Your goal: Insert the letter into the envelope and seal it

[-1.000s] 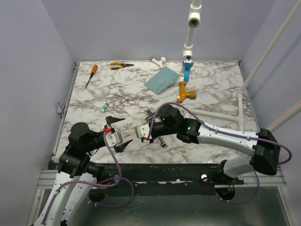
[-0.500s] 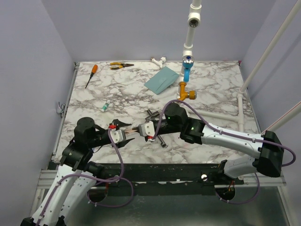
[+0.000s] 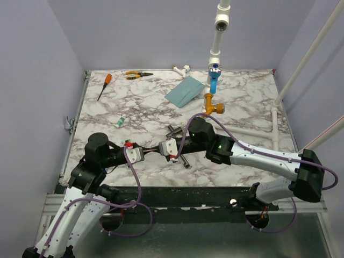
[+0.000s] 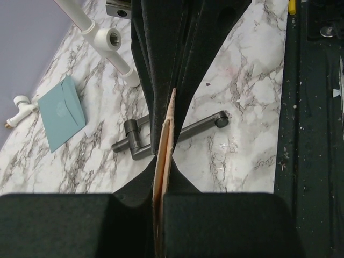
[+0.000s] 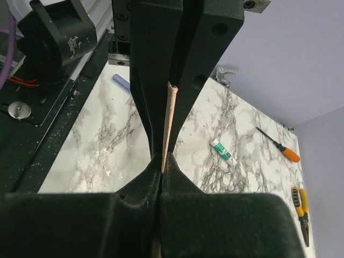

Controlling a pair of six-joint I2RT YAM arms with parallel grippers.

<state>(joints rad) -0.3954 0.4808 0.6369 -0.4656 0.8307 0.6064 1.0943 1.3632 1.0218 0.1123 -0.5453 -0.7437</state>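
From above, the left gripper [image 3: 152, 152] and the right gripper [image 3: 159, 151] meet tip to tip over the marble table [image 3: 252, 107]. What sits between them is too small to tell from up here. The teal envelope [image 3: 185, 91] lies flat, well beyond the fingers. It is near a blue and orange pipe fitting [image 3: 213, 91]. A screwdriver [image 3: 105, 86] and pliers [image 3: 138, 74] lie far off past the left fingers.

The left wrist view settles it. The letter [image 4: 166, 134], a thin tan sheet seen edge-on, stands upright and is pinched between the left fingers [image 4: 134, 185]. The 2 right fingers come in from the far side and are pressed on the same sheet. Under the fingers lies a dark metal T-shaped tool [image 4: 185, 130]. The envelope sits off to the left of them with a crease across it. The letter is not in it.

The right wrist view shows the same sheet from the other side. The right fingers [image 5: 141, 185] are pressed together on its near edge and the left fingers clamp the far edge. A small white tube [image 5: 221, 150] lies on the marble just right of the fingers.
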